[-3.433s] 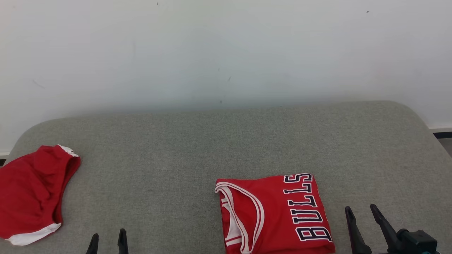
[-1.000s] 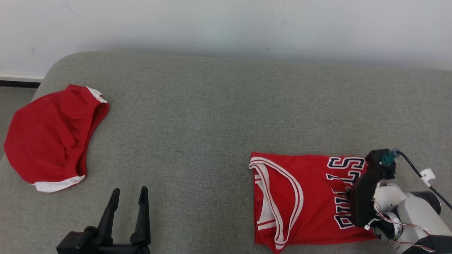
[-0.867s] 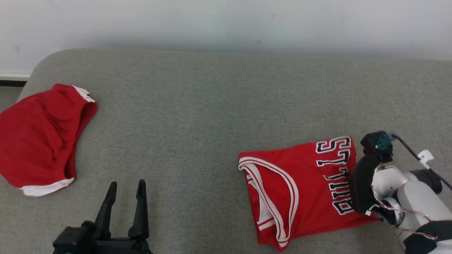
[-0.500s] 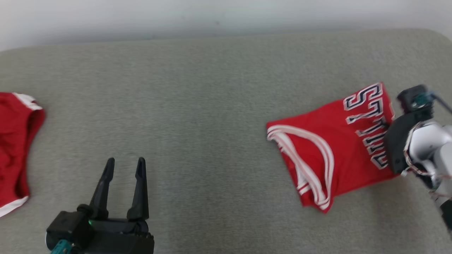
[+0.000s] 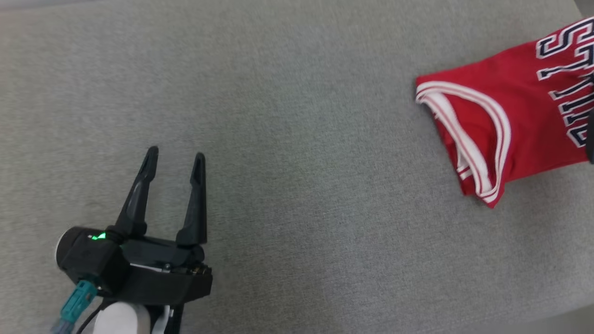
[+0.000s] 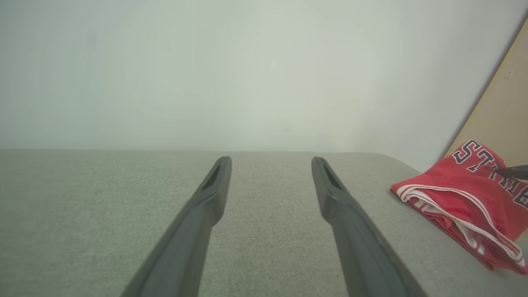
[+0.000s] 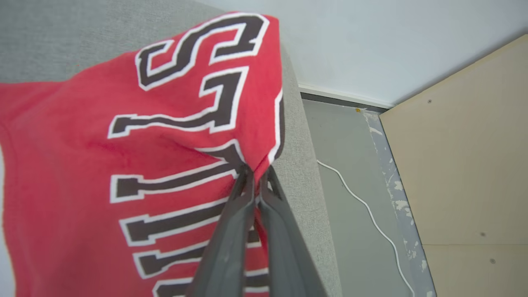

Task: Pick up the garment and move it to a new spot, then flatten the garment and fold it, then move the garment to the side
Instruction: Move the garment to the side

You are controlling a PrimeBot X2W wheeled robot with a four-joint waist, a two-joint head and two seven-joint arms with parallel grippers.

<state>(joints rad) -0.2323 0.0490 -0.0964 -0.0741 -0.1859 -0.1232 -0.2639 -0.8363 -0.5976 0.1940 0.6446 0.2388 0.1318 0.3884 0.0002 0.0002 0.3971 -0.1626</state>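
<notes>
Grey cushion [image 5: 301,139]; red jersey [image 5: 533,83], navy "LLS" lettering [image 7: 198,119], in right gripper's [image 7: 255,173] clamp; left gripper [image 5: 175,155] fingers apart

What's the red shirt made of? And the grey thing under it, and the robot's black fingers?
The red shirt looks like thin, soft fabric: it folds in layers and puckers. The grey surface looks like matte woven cloth, with a fine speckled weave; what lies beneath is hidden. The fingers of the left gripper look like matte dark plastic, smooth and stiff, but that's a guess.
</notes>
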